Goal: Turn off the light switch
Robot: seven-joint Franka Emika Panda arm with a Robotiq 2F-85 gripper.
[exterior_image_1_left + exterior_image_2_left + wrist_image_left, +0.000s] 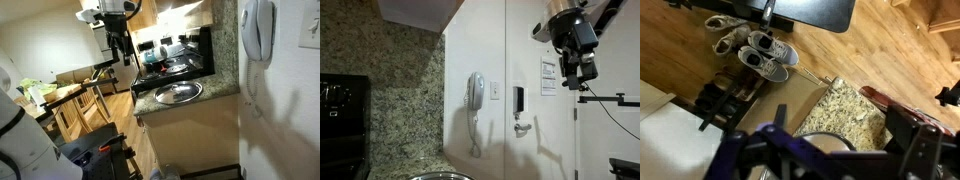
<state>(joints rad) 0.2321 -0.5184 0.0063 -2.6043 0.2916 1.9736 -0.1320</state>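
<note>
The light switch is a small white plate on the white wall, just beside the white wall telephone. It also shows at the frame edge in an exterior view, past the telephone. My gripper hangs high in the air, well away from the wall and the switch, fingers pointing down. In an exterior view it is far across the kitchen. In the wrist view its fingers are spread apart with nothing between them.
A granite counter with a round metal pot lid and a black stove lies below. A black fixture and a paper notice hang on the door. Shoes lie on the wooden floor.
</note>
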